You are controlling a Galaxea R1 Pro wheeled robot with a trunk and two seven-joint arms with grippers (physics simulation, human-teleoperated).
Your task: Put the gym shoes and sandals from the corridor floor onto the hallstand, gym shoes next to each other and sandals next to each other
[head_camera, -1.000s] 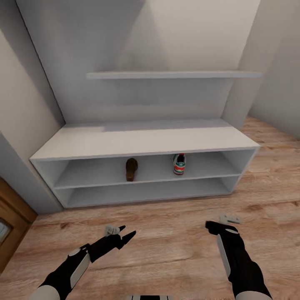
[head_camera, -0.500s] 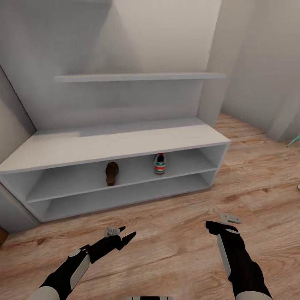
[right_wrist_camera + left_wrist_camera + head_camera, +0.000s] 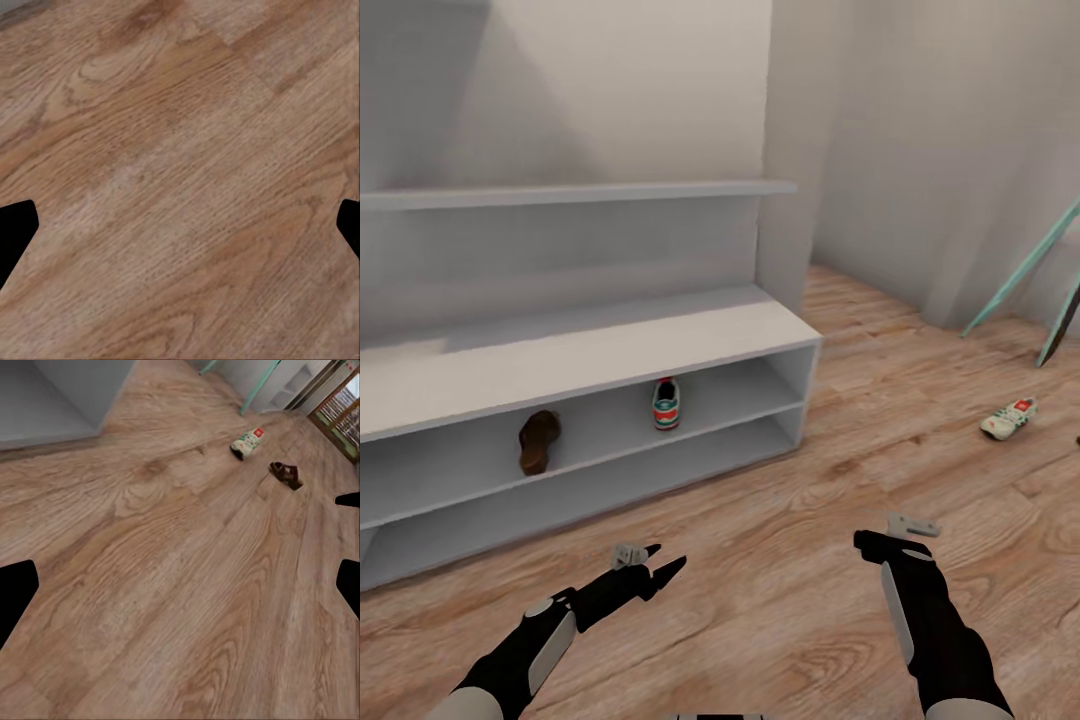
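Head view, lower frame: left pincer (image 3: 656,563) and right pincer (image 3: 880,541) both spread apart, empty, over the corridor floor (image 3: 780,590). Mid left: hallstand (image 3: 590,345), one sandal (image 3: 538,441) and one gym shoe (image 3: 666,403) on its upper tier, well apart. Far right: second gym shoe (image 3: 1008,419) on the floor; left wrist shows second sandal (image 3: 286,473) near it. Risk: the shelved pair's spacing may leave mates not adjacent; a tight shelf opening may knock shoes.
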